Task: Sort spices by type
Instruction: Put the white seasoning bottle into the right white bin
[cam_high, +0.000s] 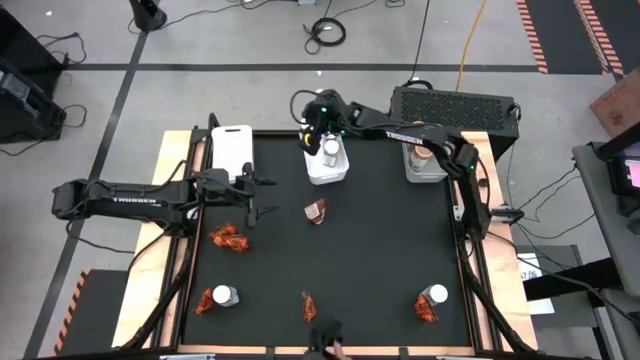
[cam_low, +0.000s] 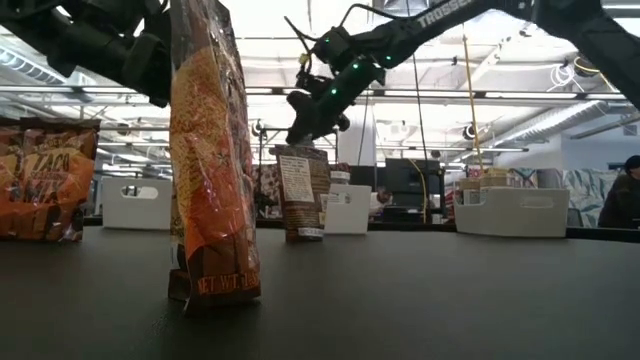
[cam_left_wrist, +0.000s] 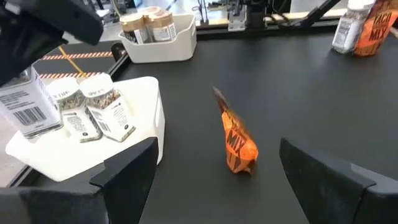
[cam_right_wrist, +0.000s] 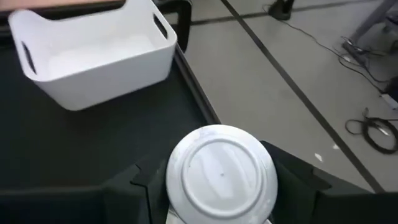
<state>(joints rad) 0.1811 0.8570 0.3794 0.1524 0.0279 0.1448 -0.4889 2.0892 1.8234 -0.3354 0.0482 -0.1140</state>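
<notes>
Along the table's near edge, unsorted: red-orange crinkly sachets (cam_high: 308, 305) and small clear white-lidded jars (cam_high: 224, 295). Farther in, left gripper (cam_high: 262, 195), fingers spread and empty, facing a lone standing sachet (cam_left_wrist: 236, 142). At the back, right gripper (cam_high: 326, 140) clamped on a clear jar with a round white lid (cam_right_wrist: 221, 173) above the middle white rectangular bin (cam_high: 315, 177). Lower straight down beside the jars already inside (cam_left_wrist: 93, 115); let go only once seated; lift out vertically.

— Where's your right tool (cam_high: 325, 140)?
— Reached across to the worktop's far edge, near the middle, its fingers closed.
— And your left tool (cam_high: 258, 196)?
— Fingers spread apart, by the worktop's left edge.
</notes>
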